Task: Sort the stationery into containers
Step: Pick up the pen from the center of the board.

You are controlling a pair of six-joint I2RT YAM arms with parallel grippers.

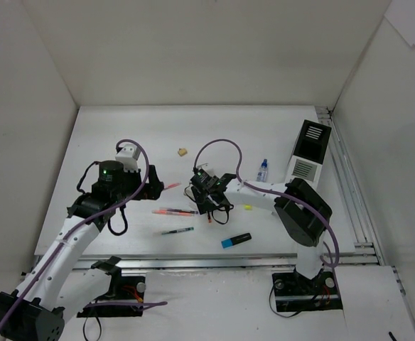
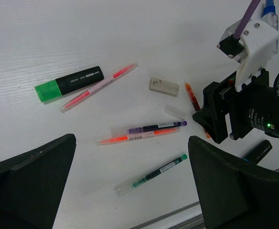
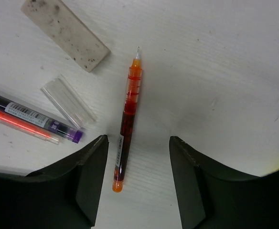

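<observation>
My right gripper hangs low over the table, its jaws partly closed but open around an orange-red pen. The pen lies flat close to the left finger, and neither finger presses it. Beside it lie a white eraser, a clear pen cap and a purple pen. My left gripper is wide open above a green pen, holding nothing. The containers, a black and white organizer, stand at the far right.
A green highlighter and a pink pen lie to the left. A glue bottle stands near the organizer, a tan eraser lies farther back, and a blue highlighter lies near the front edge. White walls enclose the table.
</observation>
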